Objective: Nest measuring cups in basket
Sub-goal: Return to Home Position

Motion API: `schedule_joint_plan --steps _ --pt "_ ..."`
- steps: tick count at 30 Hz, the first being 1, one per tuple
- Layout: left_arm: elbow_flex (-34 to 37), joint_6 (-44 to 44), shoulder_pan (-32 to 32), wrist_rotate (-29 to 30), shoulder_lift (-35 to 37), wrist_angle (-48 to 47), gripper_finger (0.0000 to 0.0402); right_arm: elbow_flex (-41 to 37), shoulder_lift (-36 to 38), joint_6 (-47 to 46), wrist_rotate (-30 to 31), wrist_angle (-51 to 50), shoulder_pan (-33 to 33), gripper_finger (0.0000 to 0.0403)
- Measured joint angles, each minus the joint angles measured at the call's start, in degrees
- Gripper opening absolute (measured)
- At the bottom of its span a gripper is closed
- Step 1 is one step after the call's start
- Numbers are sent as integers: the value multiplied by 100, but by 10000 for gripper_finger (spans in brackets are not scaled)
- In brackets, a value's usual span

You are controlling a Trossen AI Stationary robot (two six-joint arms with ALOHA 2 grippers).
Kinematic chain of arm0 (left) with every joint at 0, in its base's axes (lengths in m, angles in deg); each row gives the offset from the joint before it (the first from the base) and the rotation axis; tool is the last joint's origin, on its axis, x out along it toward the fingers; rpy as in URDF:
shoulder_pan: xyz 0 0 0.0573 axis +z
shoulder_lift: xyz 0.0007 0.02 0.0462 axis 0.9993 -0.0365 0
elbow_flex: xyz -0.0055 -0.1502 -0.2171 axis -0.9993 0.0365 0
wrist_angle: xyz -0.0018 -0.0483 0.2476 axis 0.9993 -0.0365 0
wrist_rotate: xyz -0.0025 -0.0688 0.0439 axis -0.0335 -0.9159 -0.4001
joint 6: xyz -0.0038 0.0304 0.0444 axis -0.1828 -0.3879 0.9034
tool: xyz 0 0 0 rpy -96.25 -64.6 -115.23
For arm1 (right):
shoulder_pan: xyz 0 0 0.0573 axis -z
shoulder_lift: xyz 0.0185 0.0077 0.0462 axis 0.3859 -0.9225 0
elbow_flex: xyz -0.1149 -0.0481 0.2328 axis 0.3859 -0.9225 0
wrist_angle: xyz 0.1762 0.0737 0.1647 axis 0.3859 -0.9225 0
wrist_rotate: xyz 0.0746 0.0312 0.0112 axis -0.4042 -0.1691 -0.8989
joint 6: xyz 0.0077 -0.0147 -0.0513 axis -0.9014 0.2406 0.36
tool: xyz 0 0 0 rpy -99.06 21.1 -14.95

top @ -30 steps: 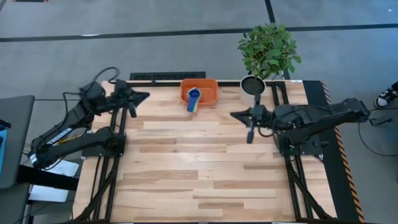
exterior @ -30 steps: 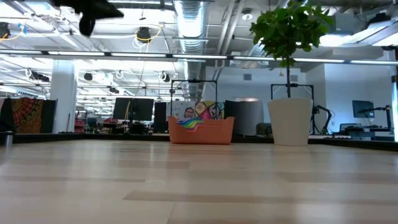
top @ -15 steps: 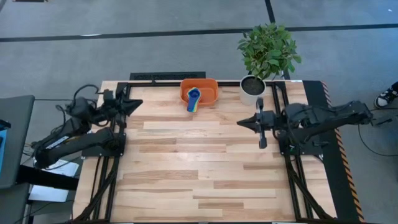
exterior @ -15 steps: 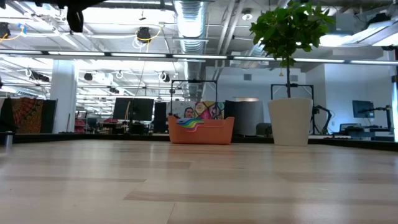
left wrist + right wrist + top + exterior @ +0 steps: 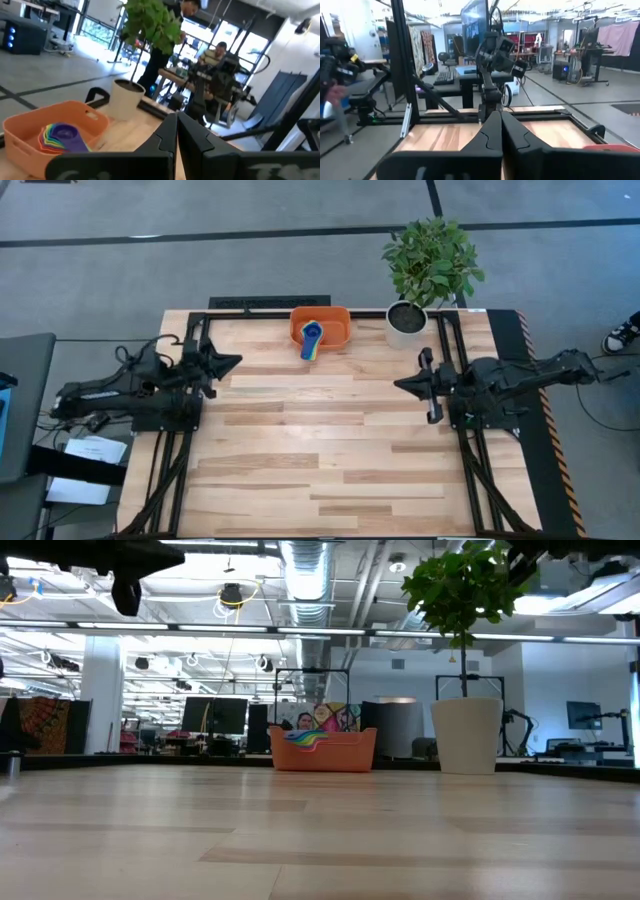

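Observation:
The orange basket (image 5: 320,326) stands at the table's far edge. The measuring cups (image 5: 311,340) sit nested inside it in a rainbow stack with a blue one on top, their handles fanned toward the near rim; the stack also shows in the left wrist view (image 5: 59,137) and the low view (image 5: 312,738). My left gripper (image 5: 234,361) hovers shut over the table's left side, empty. My right gripper (image 5: 400,384) hovers shut over the right side, empty.
A white plant pot with green leaves (image 5: 407,320) stands right of the basket at the far edge. Black frame rails run along the left (image 5: 185,420) and right (image 5: 465,440) table sides. Bare wood (image 5: 320,440) spreads between the arms. People sit beyond the table (image 5: 215,55).
Both arms have moved toward the near edge, the right one also toward its own table side. My left gripper dropped lower and pulled in; my right gripper retreated toward the right edge. Basket and cups stayed put.

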Motion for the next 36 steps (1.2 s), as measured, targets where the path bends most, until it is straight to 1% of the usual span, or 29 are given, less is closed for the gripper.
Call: schedule_joint_plan --steps 4,7,12,14,16,19,22,24,26,29,32,36 --pt "0 304 -375 397 -258 -1 0 -166 90 -156 -3 221 16 9" --pt "-2 577 -474 672 -413 -64 0 -284 -3 -190 -69 223 111 5" --pt "-2 202 -473 1551 -765 -938 0 -499 -157 -335 -160 595 556 10" --pt "-1 296 -471 1823 -939 -1254 0 -499 -167 -328 -160 731 707 12" --pt "-1 734 -426 1933 -1099 -1345 0 -499 -170 -309 -159 794 843 10" --pt "-2 1580 -206 1936 -1264 -1275 0 -499 -145 -351 39 759 1085 5" --pt "-2 2190 206 1888 -1399 -1100 0 -499 -154 -873 30 650 1277 6" --pt "-2 2433 605 1678 -1443 -989 0 -499 -160 -1168 -43 642 1370 12" --pt "-2 2671 1099 1166 -1456 -779 0 -499 -159 -1129 -142 665 1412 14" --pt "-2 2920 1983 -9 -1475 -478 0 -499 -157 -806 -297 649 1442 7" --pt "-2 2916 2849 -1042 -1558 -332 0 -499 -101 -769 -308 649 1589 6" --pt "-2 2809 3660 -2327 -1837 -244 0 -499 -76 -889 -313 656 1814 12"
